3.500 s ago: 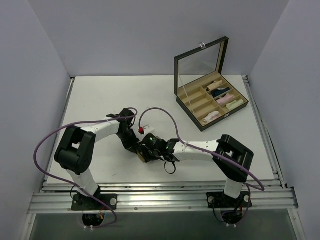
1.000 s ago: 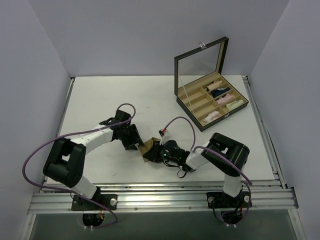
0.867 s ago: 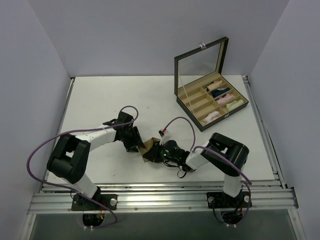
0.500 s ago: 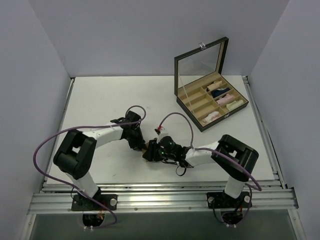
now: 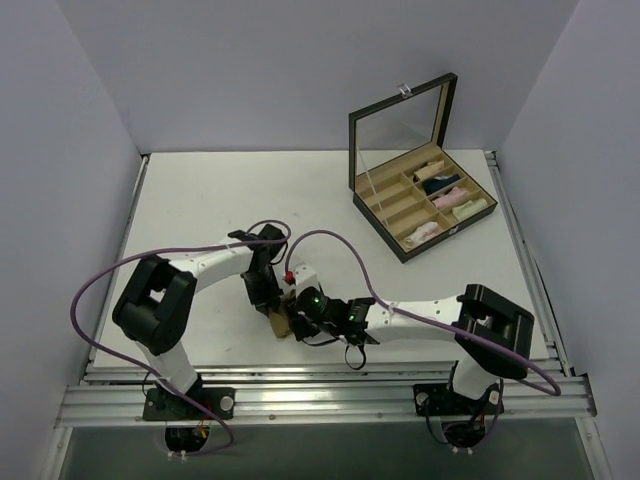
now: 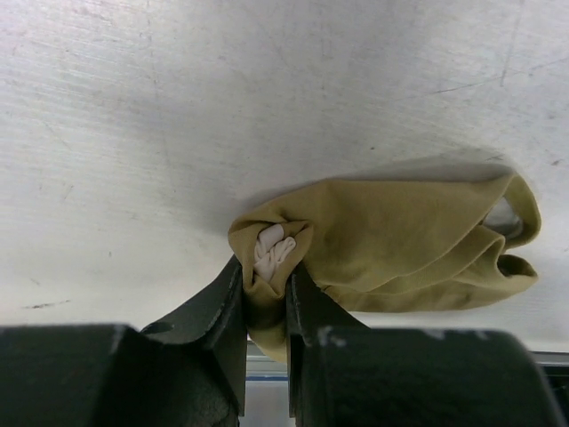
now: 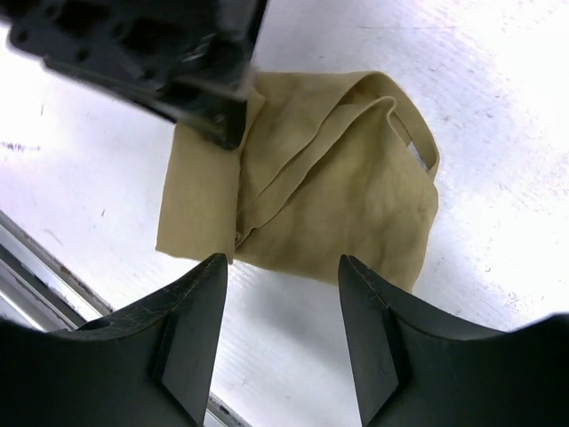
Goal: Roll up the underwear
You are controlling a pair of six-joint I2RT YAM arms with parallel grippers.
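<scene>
The tan-beige underwear (image 7: pixel 311 196) lies loosely folded on the white table near the front edge; it also shows in the left wrist view (image 6: pixel 400 236) and, mostly hidden by the arms, in the top view (image 5: pixel 281 322). My left gripper (image 6: pixel 267 285) is shut on a bunched corner of it, with a pale inner band showing between the fingers. My right gripper (image 7: pixel 283 302) is open and empty, just beside the cloth's near edge, its fingers (image 7: pixel 191 329) straddling bare table. The white underwear with pink edging is not in view on the table.
An open dark box (image 5: pixel 420 195) with a mirrored lid stands at the back right, holding several rolled cloths in its compartments. The table's front rail (image 5: pixel 320 395) runs close to the grippers. Purple cables loop over both arms.
Both grippers and the tan cloth have shifted slightly toward the front edge. The right arm has moved a little, and its gripper now sits just off the cloth.
</scene>
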